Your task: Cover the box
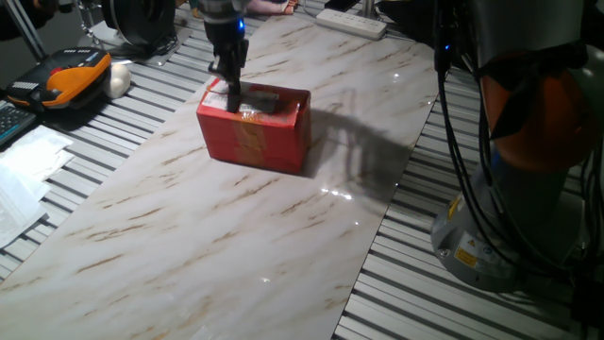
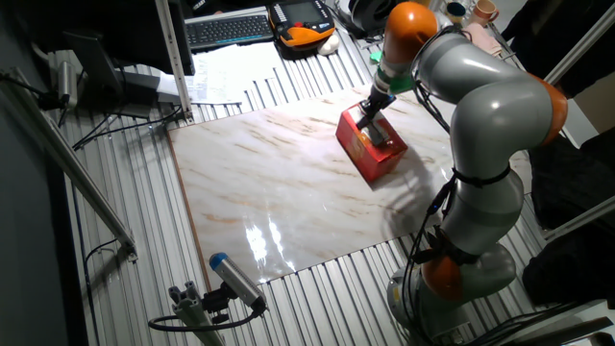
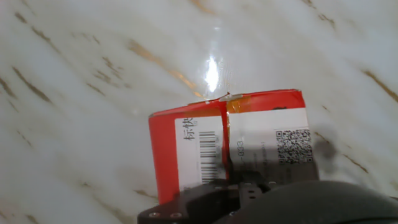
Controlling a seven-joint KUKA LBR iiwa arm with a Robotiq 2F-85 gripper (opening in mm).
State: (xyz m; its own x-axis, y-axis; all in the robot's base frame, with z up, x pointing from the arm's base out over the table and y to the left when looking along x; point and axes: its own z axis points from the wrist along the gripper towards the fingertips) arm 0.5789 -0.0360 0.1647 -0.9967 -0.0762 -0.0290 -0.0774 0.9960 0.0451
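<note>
Gripper down on top of red box, at marble board's twelve o'clock; fingers fully shut. White labels across closed flaps.

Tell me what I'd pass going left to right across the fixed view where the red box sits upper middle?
Orange and black device → white paper → red box, with the claw over its closed top → white power strip → the robot's grey base.

The box is red with white barcode labels; the marble board is white, brown-veined.
</note>
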